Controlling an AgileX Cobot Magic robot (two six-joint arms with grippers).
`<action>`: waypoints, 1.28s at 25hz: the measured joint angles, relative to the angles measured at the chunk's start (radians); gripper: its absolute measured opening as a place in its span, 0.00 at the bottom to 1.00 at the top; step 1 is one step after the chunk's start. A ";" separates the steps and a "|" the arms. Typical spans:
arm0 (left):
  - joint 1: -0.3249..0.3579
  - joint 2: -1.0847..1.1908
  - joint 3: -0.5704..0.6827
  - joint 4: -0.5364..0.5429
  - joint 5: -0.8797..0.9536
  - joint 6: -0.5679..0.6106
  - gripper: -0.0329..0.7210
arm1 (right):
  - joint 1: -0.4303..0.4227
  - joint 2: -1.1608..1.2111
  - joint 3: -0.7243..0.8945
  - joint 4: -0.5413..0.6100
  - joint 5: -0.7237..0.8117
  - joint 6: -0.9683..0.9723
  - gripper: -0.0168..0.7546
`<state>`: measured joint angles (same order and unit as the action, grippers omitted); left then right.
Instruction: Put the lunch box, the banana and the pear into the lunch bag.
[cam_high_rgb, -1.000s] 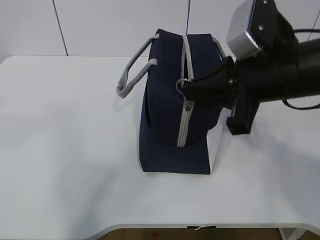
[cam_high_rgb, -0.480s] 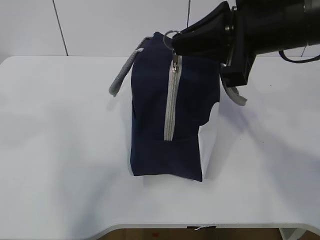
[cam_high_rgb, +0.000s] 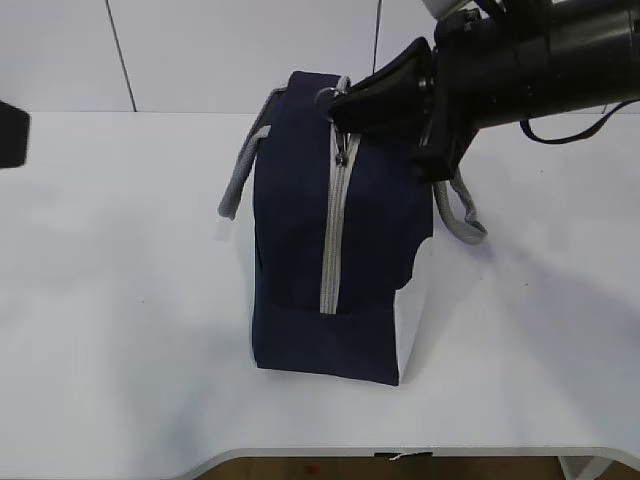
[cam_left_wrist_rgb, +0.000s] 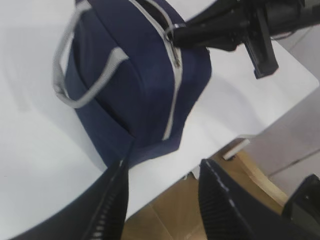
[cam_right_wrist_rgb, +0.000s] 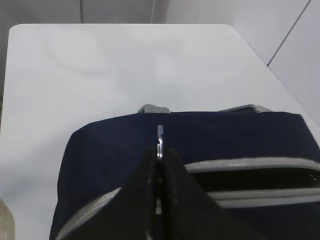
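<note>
The navy lunch bag (cam_high_rgb: 300, 250) stands upright on the white table, its grey zipper (cam_high_rgb: 332, 230) running down the near side. My right gripper (cam_high_rgb: 345, 105) is shut on the zipper's ring pull (cam_high_rgb: 328, 97) at the bag's top front edge. In the right wrist view the pull (cam_right_wrist_rgb: 159, 135) sits pinched between the fingertips (cam_right_wrist_rgb: 170, 160), and the zipper gapes open behind it (cam_right_wrist_rgb: 250, 177). My left gripper (cam_left_wrist_rgb: 162, 170) is open and empty, above the table's edge, apart from the bag (cam_left_wrist_rgb: 135, 90). The lunch box, banana and pear are out of view.
Grey strap handles hang off both sides of the bag (cam_high_rgb: 238, 180) (cam_high_rgb: 462, 215). A dark part of the left arm shows at the left edge (cam_high_rgb: 10, 135). The table's front edge (cam_high_rgb: 400, 455) is close below the bag.
My right gripper moved up and left with the ring pull, drawing the slider to the bag's top. The bag shifted left and nearer. The left arm came into the exterior view.
</note>
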<state>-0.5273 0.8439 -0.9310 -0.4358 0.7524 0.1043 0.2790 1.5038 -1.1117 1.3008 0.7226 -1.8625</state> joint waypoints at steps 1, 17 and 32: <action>0.000 0.018 0.000 -0.020 0.000 0.018 0.51 | 0.000 0.000 -0.008 0.000 -0.006 0.000 0.03; 0.000 0.237 0.005 -0.246 -0.118 0.255 0.51 | 0.000 0.018 -0.087 0.000 -0.061 0.000 0.03; 0.000 0.423 0.005 -0.381 -0.307 0.430 0.61 | 0.000 0.039 -0.087 0.047 -0.060 0.001 0.03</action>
<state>-0.5273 1.2666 -0.9263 -0.8163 0.4458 0.5339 0.2790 1.5432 -1.1982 1.3482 0.6623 -1.8616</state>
